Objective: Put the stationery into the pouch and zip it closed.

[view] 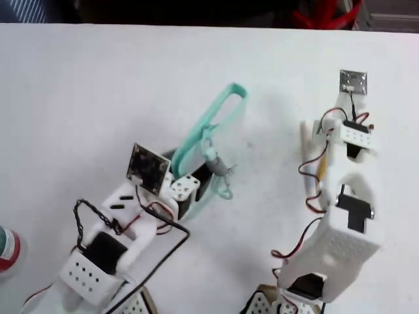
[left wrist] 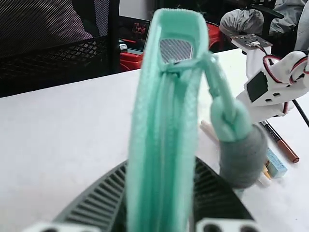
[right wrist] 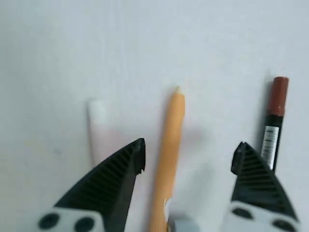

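Pouch (left wrist: 164, 121) looks soft and floppy; left gripper (left wrist: 161, 193) clamped on it. Orange pen (right wrist: 170, 145) likely light, stiff, slick; right gripper (right wrist: 189, 154) straddles it, jaws apart. Pinch mid-barrel.

The smooth white tabletop (view: 98, 85) stretches wide, and at its left edge sits a round red, white and green object (view: 5, 248), partly cut off. Beyond the far edge there's a red plastic shape (view: 324, 14) and a black mesh panel (left wrist: 48, 60).
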Tool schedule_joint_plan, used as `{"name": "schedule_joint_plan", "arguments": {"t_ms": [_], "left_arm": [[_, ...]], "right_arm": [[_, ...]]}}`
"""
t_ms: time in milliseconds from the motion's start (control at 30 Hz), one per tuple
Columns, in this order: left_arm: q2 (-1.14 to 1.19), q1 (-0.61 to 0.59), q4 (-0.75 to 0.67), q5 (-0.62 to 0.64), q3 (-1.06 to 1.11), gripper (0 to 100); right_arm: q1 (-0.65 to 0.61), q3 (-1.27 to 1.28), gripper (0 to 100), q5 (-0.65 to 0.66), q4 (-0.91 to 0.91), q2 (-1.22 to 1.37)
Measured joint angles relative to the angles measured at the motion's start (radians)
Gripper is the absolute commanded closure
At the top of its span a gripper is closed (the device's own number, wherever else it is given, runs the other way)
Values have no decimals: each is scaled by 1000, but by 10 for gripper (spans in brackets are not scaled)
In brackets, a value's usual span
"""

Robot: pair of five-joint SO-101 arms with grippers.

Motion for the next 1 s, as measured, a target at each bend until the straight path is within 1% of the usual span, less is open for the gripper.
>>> {"name": "schedule_joint_plan", "arguments": {"t_ms": [300, 367, 467, 533, 600, 767, 900, 1000], "left_arm": [[0, 0, 0, 0, 0, 854], [0, 0, 0, 0, 0, 854], [0, 0, 0, 0, 0, 854], [0, 0, 0, 0, 0, 854], [0, 2, 0, 0, 0, 854], [0, 3, 0, 0, 0, 854], [0, 2, 0, 0, 0, 854], [0, 2, 0, 0, 0, 854]], "right_arm": [[-8, -126, 729, -15, -2, 172], [-8, -153, 783, -15, 0, 203], [-8, -209, 920, -12, 26, 242], [-5, -258, 986, -11, 48, 269], [2, -305, 971, -12, 68, 293], [3, -394, 981, -12, 152, 318], [-12, -451, 981, -12, 308, 278], [-11, -483, 981, -12, 419, 186]]}}
